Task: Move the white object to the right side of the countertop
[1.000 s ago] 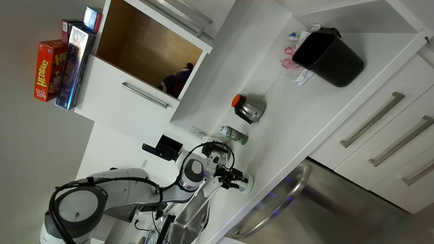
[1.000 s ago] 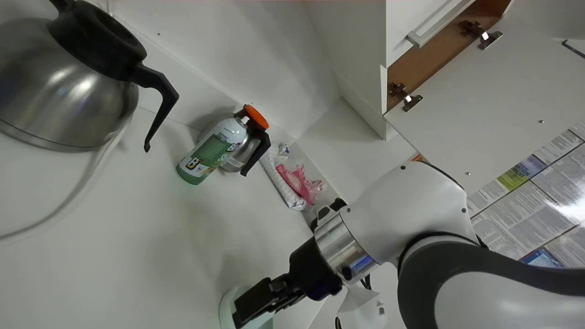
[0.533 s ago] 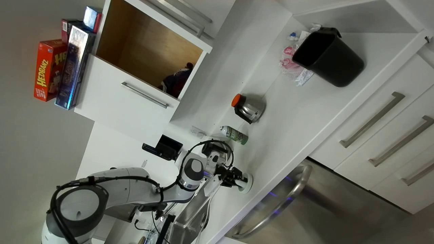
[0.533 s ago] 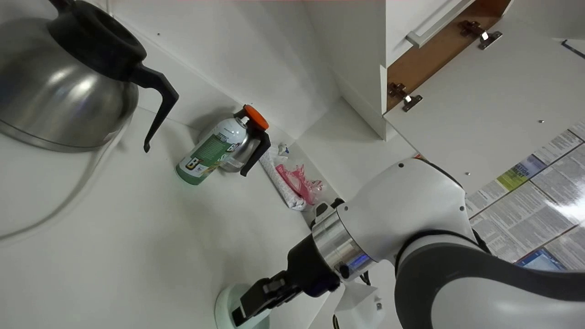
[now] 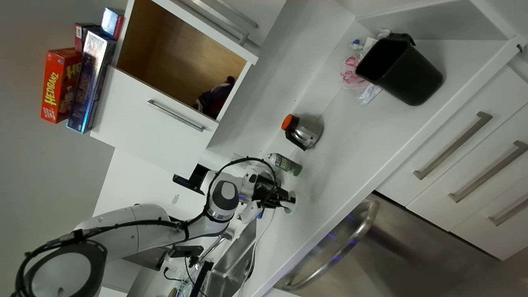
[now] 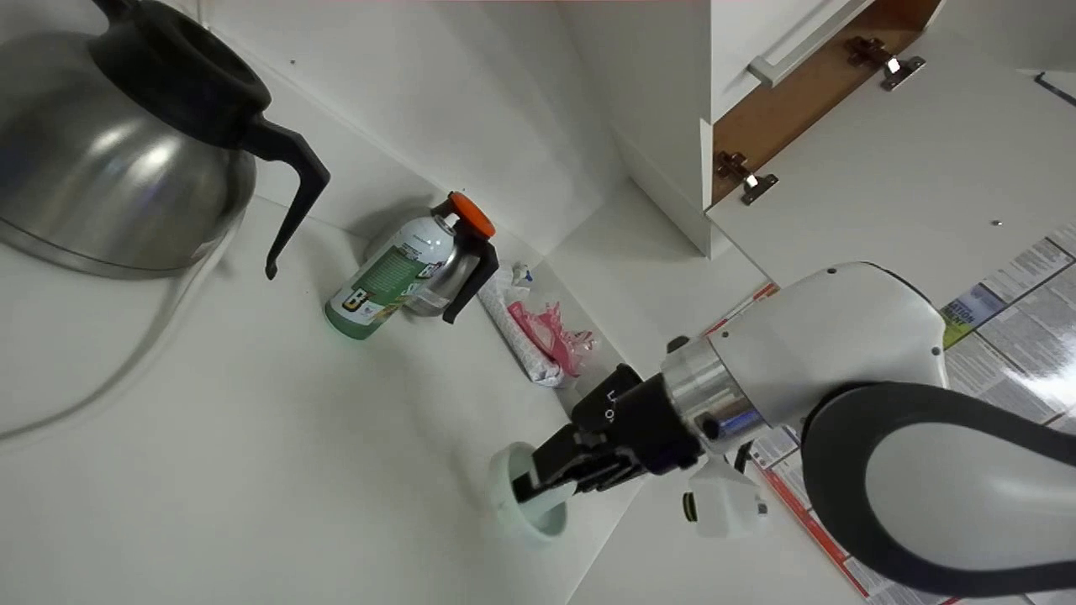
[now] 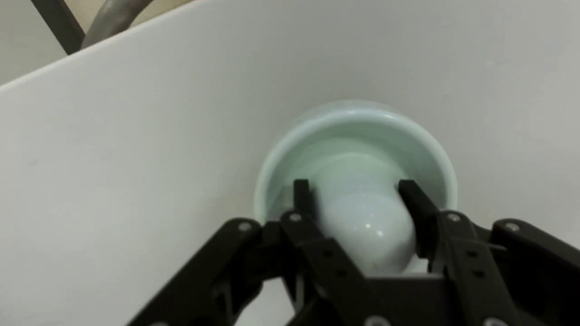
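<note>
White cup-like piece with rounded central post: looks stiff, probably light, slick-surfaced, chippable if ceramic. Post is best hold; rim looks too broad. Gripper pinches post, fingers at either side, tips inside rim's outline in wrist view. Piece on or just over countertop, near spray can; contact with surface unclear.

arm bent, wrist angled downward; black fingers pointing down, clamped in grip, gap left between them
</note>
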You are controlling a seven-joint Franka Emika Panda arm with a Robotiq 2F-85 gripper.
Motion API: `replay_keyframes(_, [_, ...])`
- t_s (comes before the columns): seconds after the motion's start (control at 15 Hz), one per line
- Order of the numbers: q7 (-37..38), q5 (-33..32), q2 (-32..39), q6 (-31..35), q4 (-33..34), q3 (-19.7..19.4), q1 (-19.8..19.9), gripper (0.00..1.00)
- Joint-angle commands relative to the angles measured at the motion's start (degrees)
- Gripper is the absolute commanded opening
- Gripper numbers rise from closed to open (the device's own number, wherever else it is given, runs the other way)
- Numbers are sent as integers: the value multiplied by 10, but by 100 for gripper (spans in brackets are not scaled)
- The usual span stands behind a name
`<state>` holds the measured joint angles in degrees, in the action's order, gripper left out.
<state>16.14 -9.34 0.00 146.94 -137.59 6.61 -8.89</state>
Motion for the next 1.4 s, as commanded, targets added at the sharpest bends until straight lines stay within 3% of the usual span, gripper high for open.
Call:
replay_keyframes(0.0, [-23, 19, -41, -29, 19, -35, 45, 26])
replay_keyframes(0.47, [-135, 43, 15, -49, 128, -99, 112, 26])
replay_keyframes(0.8, [-270, 143, 92, -44, 192, -114, 144, 26])
replay_keyframes(1.33, [-287, 159, 204, -63, 266, -106, 181, 26])
